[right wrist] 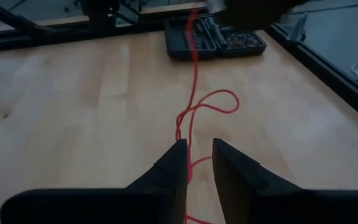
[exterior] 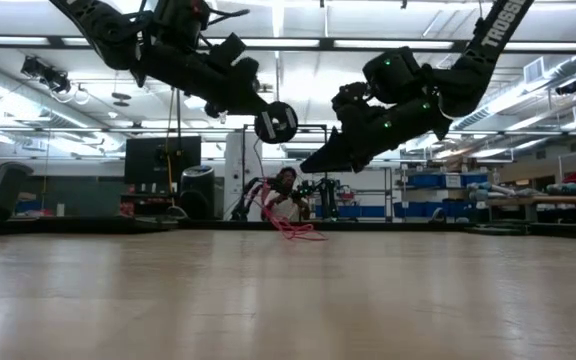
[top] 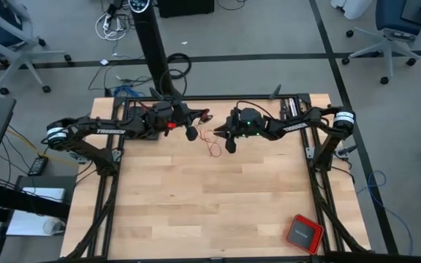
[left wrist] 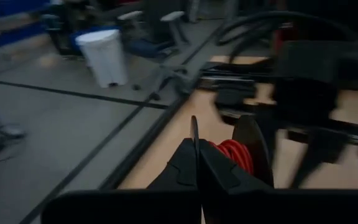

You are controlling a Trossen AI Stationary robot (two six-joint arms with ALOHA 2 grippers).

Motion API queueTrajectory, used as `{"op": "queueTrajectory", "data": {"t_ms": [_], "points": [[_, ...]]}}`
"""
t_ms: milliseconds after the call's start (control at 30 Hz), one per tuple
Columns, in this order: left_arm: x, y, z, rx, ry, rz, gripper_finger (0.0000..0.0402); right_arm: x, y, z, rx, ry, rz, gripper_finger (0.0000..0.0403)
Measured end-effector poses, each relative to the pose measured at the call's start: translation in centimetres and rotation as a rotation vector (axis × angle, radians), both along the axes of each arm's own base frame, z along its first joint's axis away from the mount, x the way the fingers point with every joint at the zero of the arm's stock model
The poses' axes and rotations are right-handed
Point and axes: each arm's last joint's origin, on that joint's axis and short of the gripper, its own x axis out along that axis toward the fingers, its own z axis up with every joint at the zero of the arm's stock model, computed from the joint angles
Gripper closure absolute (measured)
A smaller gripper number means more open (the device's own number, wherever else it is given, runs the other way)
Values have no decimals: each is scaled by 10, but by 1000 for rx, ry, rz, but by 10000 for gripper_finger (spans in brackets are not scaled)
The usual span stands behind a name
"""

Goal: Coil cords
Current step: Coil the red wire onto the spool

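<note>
Both my arms reach in over the table's (top: 196, 212) far half, wrists raised and tilted down toward each other. My left gripper (left wrist: 194, 140) is clamped on the rim of a black spool of the red cord (right wrist: 194, 112), whose loose loops trail toward my right gripper (right wrist: 197, 163); those fingers are slightly parted, with nothing clearly held. "TROSSEN" reads along each forearm.

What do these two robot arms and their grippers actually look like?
Both arms are dark, jointed and slim, with white bands near the shoulder joints and white lettering along a link. The right arm shows small green lights. The left gripper and right gripper each end in two black tapered fingers.
</note>
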Motion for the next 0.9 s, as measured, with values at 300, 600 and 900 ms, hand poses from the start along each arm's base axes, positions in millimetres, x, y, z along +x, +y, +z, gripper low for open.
{"op": "queueTrajectory", "data": {"t_ms": [300,600,900], "points": [[-4,15,24,174,-183,78,401,-1,-19,2,-60,-83,-41,328],[-12,29,33,270,-237,59,401,-8,-39,9,-81,-162,-89,329],[-11,31,32,272,-249,55,401,-12,-48,9,-105,-154,-100,309]]}}
